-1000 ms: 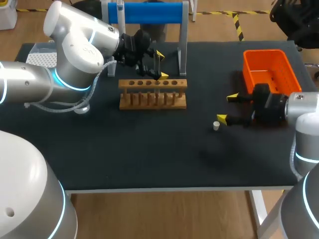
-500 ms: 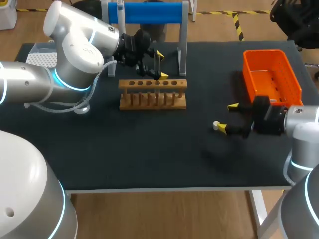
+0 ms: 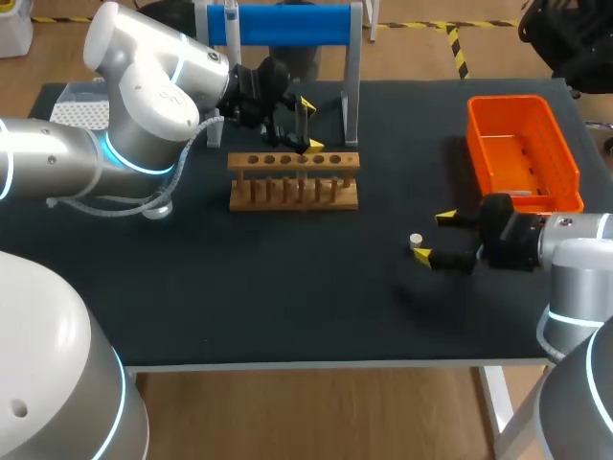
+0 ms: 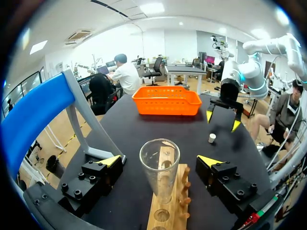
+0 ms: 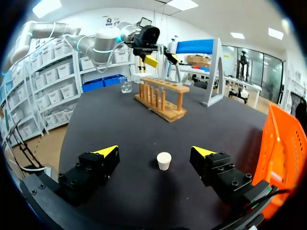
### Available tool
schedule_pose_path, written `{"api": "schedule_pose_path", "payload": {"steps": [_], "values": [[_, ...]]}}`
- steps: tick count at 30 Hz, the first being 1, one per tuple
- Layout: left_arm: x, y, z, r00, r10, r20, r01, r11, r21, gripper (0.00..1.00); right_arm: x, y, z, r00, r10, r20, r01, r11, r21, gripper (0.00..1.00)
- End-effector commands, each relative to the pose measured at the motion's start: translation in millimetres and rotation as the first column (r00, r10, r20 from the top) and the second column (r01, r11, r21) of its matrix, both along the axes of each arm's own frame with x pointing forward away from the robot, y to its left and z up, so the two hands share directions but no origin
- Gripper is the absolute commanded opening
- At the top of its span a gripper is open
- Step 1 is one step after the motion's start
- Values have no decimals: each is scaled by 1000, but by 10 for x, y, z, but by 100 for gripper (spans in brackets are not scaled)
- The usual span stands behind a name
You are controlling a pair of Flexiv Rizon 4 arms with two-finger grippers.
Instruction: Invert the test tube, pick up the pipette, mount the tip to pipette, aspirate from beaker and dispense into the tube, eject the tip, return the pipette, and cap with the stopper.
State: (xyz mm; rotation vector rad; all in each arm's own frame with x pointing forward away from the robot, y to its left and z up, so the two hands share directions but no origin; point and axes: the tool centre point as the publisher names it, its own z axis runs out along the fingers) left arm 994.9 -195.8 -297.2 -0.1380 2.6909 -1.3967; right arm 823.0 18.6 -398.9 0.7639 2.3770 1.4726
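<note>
Right tool [image 3: 433, 237], fingers spread wide, sits low near the worktop's [image 3: 287, 287] right edge. The small white stopper [image 3: 416, 241] stands upright just ahead of its gap, centred and untouched.

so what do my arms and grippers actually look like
The left arm and right arm are bulky rounded silver-white links with glowing cyan rings at the joints. A clear cable loops under the left arm. The left gripper and right gripper are black, each with two blocky bolted fingers ending in bright yellow tips.
</note>
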Motion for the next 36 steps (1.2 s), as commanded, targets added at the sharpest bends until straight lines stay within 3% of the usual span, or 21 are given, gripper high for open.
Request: {"api": "schedule_pose_path", "payload": {"steps": [1,30,31,33,36], "values": [[9,5,6,1000,-3,-3,3,1000,2,100,32,38,-81,1000,-8,4,8,1000,-4,100],[9,5,6,1000,-3,-3,3,1000,2,100,55,167,-215,1000,-13,15,13,1000,-16,100],[9,5,6,1000,-3,-3,3,1000,2,100,56,168,-216,1000,-13,14,13,1000,-16,98],[9,5,6,1000,-3,-3,3,1000,2,100,60,172,-219,1000,-13,14,13,1000,-15,72],[9,5,6,1000,-3,-3,3,1000,2,100,69,175,-225,1000,-17,12,17,1000,-14,69]]}}
